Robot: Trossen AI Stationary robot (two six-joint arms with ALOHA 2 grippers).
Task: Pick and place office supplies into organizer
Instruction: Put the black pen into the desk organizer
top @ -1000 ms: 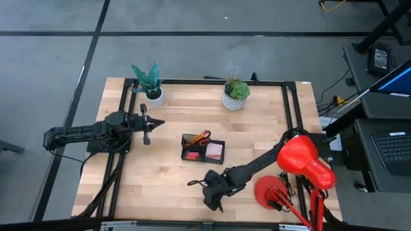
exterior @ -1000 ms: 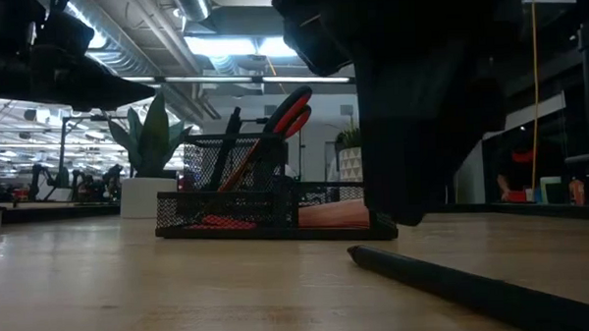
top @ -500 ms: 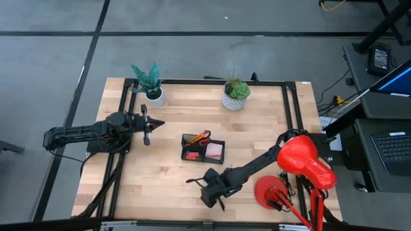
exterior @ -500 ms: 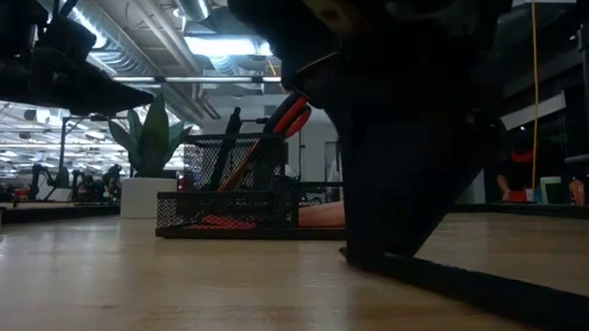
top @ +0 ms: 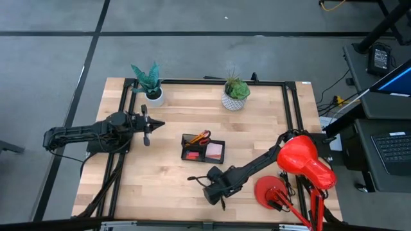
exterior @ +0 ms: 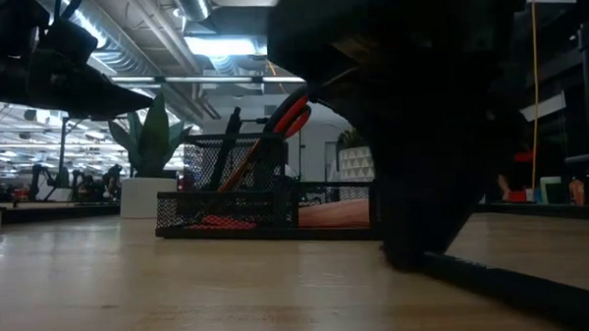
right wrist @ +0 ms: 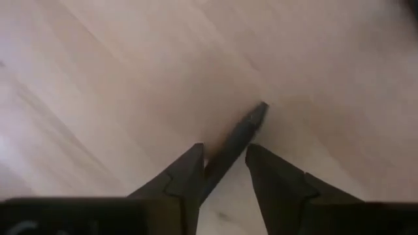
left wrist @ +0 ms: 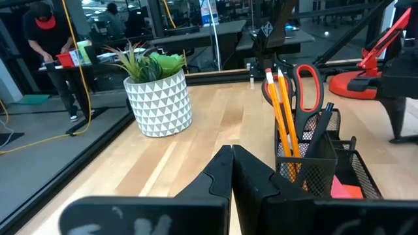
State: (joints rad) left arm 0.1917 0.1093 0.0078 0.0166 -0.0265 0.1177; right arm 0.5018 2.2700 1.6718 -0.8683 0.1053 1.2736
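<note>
I am the right arm, and my right gripper (top: 222, 204) sits low in the centre of the high view, down at the wooden table (top: 160, 179), below and a little right of the organizer (top: 203, 148). My two fingers (right wrist: 186, 176) stand apart, and between them lies a dark slim pen (right wrist: 236, 142). In my wrist view the pen runs from the gap between my fingers out ahead of me, so its long axis lies nearly along my own reach, only slightly slanted, and not across the gap. I straddle it near one end; whether either finger touches it I cannot tell. I judge that a close here would catch the pen by its flanks close to that end, so it may swing once lifted.

The organizer lies up and to the left of me in the high view, well apart, with red-handled scissors (left wrist: 308, 85) and orange pencils (left wrist: 279, 108) standing upright in its tall cup and a pink sticky-note block (top: 215, 149) in the low tray. In the low view my dark bulk stands in front of its right end.

The left gripper (top: 145, 124) hangs at the left of the high view, fingers pressed together on nothing, farther from the pen than I am, so the pick falls to me.
</note>
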